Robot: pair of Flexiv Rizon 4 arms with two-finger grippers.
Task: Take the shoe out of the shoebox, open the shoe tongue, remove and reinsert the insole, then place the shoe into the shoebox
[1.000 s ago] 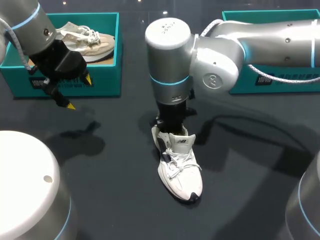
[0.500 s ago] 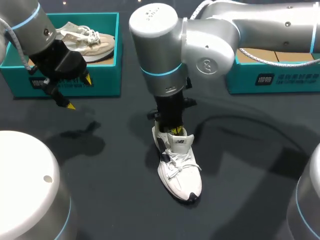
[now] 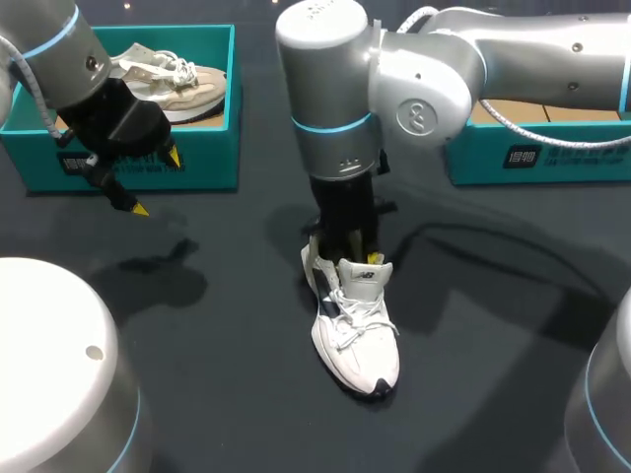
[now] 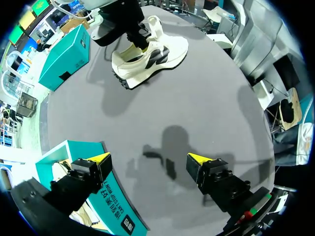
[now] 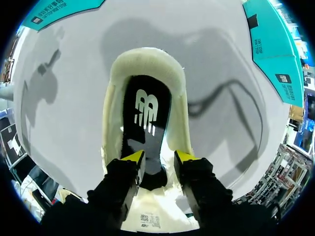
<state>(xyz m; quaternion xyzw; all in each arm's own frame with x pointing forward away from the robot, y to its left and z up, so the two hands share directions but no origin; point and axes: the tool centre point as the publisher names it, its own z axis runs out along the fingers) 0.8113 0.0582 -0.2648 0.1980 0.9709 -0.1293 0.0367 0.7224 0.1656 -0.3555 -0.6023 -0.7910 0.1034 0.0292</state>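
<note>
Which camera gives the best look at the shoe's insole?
The right wrist view: it looks straight into the shoe, showing the black insole. In the head view the right arm hides it; the left wrist view shows only the shoe's outside.

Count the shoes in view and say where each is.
2. A white sneaker stands at centre with the right gripper in its opening; a beige sneaker lies in the far-left teal shoebox. The right shoebox is partly hidden.

The left arm [image 3: 59,49] and right arm [image 3: 444,69] are built of silver-grey cylinders, ringed in light blue and traced by white braided cables [image 3: 532,123]. A round emblem [image 3: 419,116] is stamped on the right elbow. The left claw [image 3: 156,182] is black and yellow-tipped. Pale domes [image 3: 59,365] at 7 and 4 o'clock are possibly the bases.
</note>
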